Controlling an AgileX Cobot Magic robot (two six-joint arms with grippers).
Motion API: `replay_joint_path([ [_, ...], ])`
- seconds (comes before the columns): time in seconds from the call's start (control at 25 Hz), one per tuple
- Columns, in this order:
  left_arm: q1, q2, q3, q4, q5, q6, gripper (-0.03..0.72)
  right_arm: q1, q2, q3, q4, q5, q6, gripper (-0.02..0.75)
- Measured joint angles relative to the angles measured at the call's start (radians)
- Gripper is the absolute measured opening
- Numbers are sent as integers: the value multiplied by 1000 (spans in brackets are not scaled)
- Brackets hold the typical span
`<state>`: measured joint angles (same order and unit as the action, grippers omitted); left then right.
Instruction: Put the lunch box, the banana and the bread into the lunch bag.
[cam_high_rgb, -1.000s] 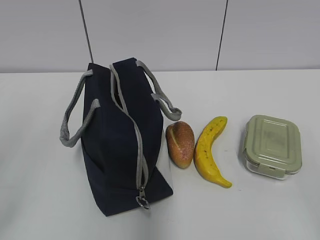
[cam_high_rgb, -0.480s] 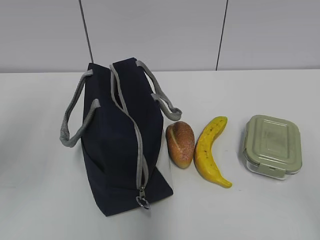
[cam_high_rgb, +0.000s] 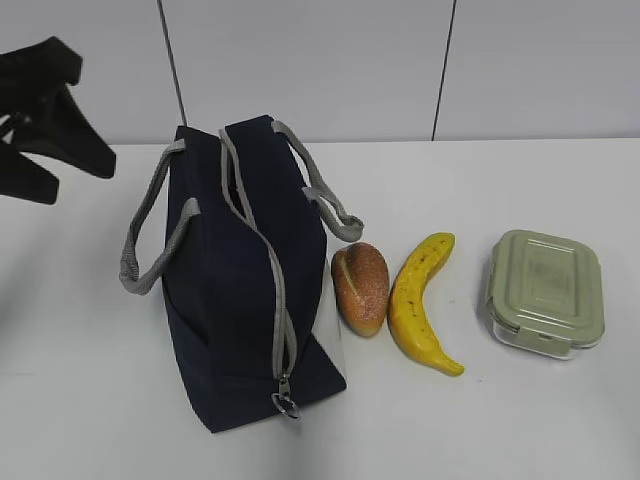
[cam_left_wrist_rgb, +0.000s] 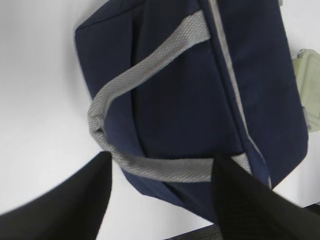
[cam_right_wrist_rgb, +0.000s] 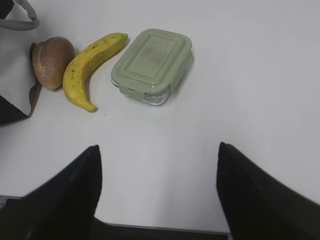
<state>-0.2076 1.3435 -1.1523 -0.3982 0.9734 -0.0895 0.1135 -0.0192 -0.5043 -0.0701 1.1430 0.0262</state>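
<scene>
The navy lunch bag (cam_high_rgb: 240, 290) stands on the white table, its grey zipper open and the ring pull (cam_high_rgb: 285, 404) at the near end. To its right lie the bread (cam_high_rgb: 362, 288), the banana (cam_high_rgb: 420, 305) and the green-lidded lunch box (cam_high_rgb: 545, 290). My left gripper (cam_high_rgb: 75, 180) hangs open up left of the bag. In the left wrist view that left gripper (cam_left_wrist_rgb: 160, 161) is empty, above a grey handle (cam_left_wrist_rgb: 150, 167) of the lunch bag (cam_left_wrist_rgb: 190, 100). My right gripper (cam_right_wrist_rgb: 157, 147) is open over bare table, short of the lunch box (cam_right_wrist_rgb: 152, 65), banana (cam_right_wrist_rgb: 90, 65) and bread (cam_right_wrist_rgb: 52, 62).
The table (cam_high_rgb: 500, 420) is white and meets a pale panelled wall (cam_high_rgb: 330, 60) at the back. The bag's two handles (cam_high_rgb: 150, 240) droop to either side. A corner of the lunch bag (cam_right_wrist_rgb: 12, 100) shows at the left of the right wrist view.
My left gripper has come into the exterior view at the upper left, where nothing showed before. The bag, bread, banana and lunch box have not moved.
</scene>
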Motion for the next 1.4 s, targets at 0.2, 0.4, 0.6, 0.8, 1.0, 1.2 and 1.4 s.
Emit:
replay_joint_path([
  [0.2,-46,94,-83,-1,-12,-50,443,0,0,0,0,0,0,530],
  [0.4,-89,181,-143,-3,-18,-77,445,0,0,0,0,0,0,530],
  [0.6,-138,245,-192,-3,-16,-89,445,0,0,0,0,0,0,531],
  [0.8,-154,292,-231,24,-5,-127,445,0,0,0,0,0,0,530],
  [1.0,-154,316,-231,65,6,-155,446,0,0,0,0,0,0,530],
  [1.2,-154,316,-233,94,6,-167,356,0,0,0,0,0,0,531],
  [1.4,-154,317,-233,99,-8,-142,69,0,0,0,0,0,0,531],
])
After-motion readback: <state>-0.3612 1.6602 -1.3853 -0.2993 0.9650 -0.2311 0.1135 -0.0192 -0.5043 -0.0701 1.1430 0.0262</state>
